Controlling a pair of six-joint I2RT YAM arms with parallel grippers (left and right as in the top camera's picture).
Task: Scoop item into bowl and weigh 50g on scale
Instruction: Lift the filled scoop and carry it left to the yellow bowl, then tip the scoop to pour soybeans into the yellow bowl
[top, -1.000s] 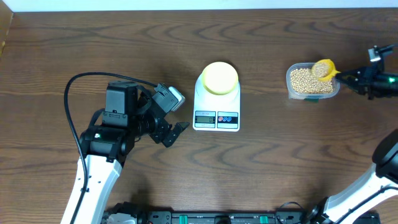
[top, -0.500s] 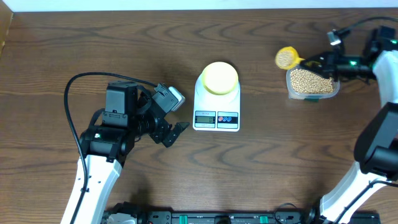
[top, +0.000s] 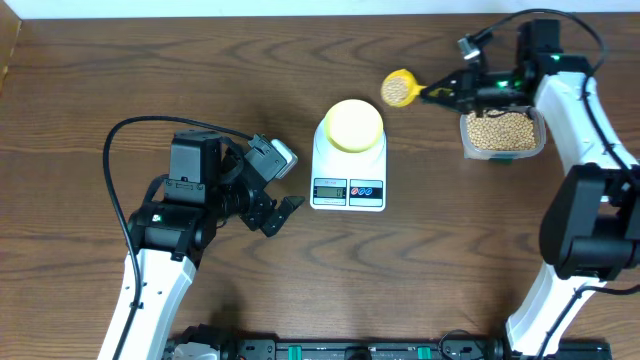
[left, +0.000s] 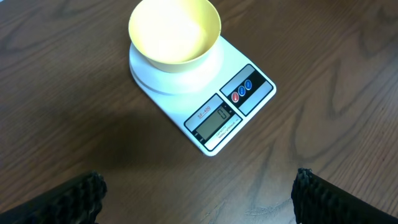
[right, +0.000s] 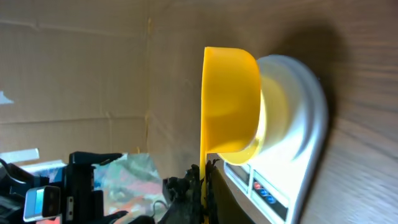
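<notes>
Overhead, the right fingers (top: 446, 95) pinch the handle of a yellow scoop (top: 399, 88) loaded with beans (top: 398, 90), upper centre, just beside the bowl (top: 354, 124) on the scale (top: 348, 190). This looks like the transfer step; next it should tip over the bowl. The left fingers (left: 339, 199) are spread. The display (top: 329, 190) reads 0.

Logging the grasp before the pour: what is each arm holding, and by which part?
Right end effector: the yellow scoop, gripped by its handle end. Left end effector: open, holding nothing.
</notes>
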